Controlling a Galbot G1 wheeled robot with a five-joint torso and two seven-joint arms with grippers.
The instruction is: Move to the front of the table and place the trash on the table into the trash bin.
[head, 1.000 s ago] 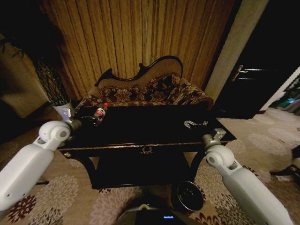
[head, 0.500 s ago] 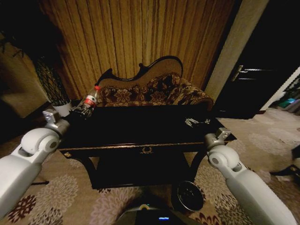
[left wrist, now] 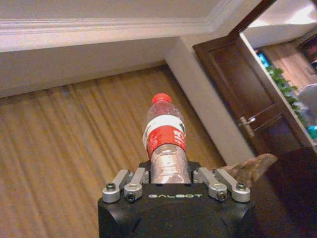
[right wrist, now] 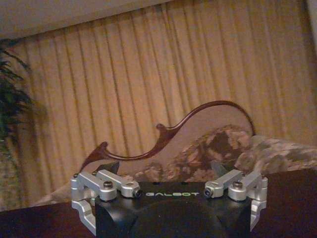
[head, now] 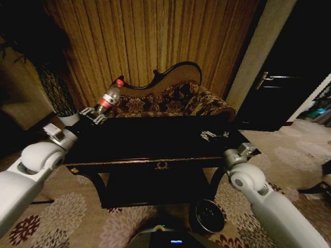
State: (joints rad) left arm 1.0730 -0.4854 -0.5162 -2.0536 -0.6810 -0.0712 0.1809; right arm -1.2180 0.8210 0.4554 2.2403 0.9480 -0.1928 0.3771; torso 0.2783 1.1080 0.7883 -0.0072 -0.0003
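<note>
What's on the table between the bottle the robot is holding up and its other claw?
Mostly bare black table, by the head view. The left gripper holds the bottle aloft; the right gripper hangs over the far right.

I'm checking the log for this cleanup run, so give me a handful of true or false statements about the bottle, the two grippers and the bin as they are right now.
1. The left gripper holds the bottle above the table. True.
2. The bottle's cap is blue. False: the cap is red, as the left wrist view shows.
3. The right gripper grips a wrapper. False: its fingers are open with nothing between them.
4. The trash bin stands on the floor near the table's front right leg. True.
5. The bottle is already in the bin. False: it is in the left gripper, over the table's far left corner.
</note>
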